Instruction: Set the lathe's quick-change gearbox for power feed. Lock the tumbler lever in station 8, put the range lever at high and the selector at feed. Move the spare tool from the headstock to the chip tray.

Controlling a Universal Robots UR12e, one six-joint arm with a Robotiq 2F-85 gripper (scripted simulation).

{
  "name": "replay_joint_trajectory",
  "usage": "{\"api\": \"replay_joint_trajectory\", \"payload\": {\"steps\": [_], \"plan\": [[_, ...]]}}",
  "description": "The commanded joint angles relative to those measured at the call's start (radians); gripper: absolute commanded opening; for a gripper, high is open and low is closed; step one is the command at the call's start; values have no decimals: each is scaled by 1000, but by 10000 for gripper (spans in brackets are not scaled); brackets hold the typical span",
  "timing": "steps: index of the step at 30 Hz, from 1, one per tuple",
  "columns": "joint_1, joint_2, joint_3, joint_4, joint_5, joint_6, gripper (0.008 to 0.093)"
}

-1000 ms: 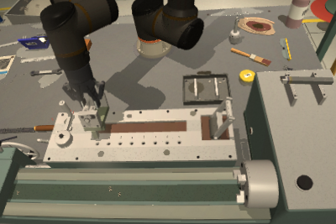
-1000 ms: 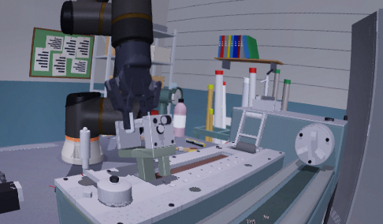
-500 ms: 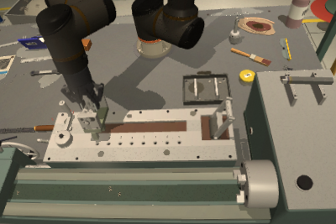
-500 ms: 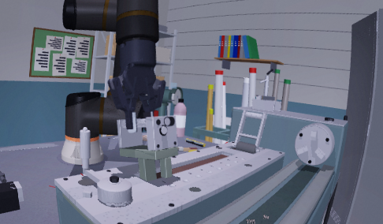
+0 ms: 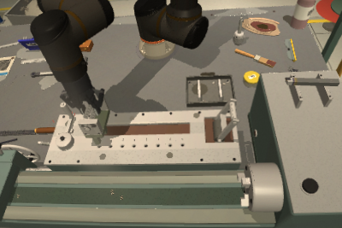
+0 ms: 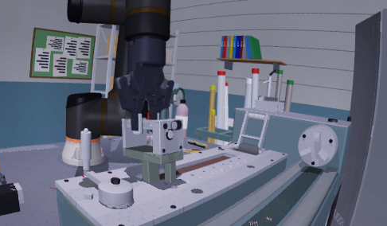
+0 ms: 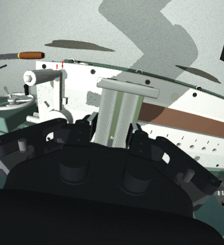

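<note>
The tumbler lever [image 5: 95, 126] stands at the left end of the gearbox plate, above the leftmost holes of the station row [image 5: 141, 144]. I grip its grey handle [image 7: 119, 110] in my gripper [image 6: 146, 119]. The lever's green block sits on two legs in the brown slot [image 5: 147, 129]. A round knob [image 6: 115, 191] and an upright pin lever [image 6: 85, 148] stand at the plate's left end. A ladder-shaped lever [image 5: 225, 122] leans at the right end of the slot. The spare tool [image 5: 311, 83] lies on top of the headstock.
The headstock [image 5: 299, 142] rises on the right, with its chuck [image 5: 265, 187] facing the lathe bed. A tray [image 5: 209, 89] lies behind the gearbox plate. A handwheel [image 7: 10, 100] sits to the left. Tools lie scattered on the bench top beyond.
</note>
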Motion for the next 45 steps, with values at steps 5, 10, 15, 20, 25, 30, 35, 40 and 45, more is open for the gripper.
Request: {"api": "replay_joint_trajectory", "payload": {"steps": [5,10,15,20,25,30,35,40,45], "plan": [[11,16,-23,25,-14,10,80],[22,32,-43,50,-28,20,80],[31,46,-61,73,-40,28,80],[38,58,-76,92,-50,35,80],[43,67,-87,106,-57,40,80],[47,73,-95,115,-62,43,80],[48,76,-99,120,-64,45,80],[49,77,-100,122,-65,46,80],[49,77,-100,122,-65,46,80]]}}
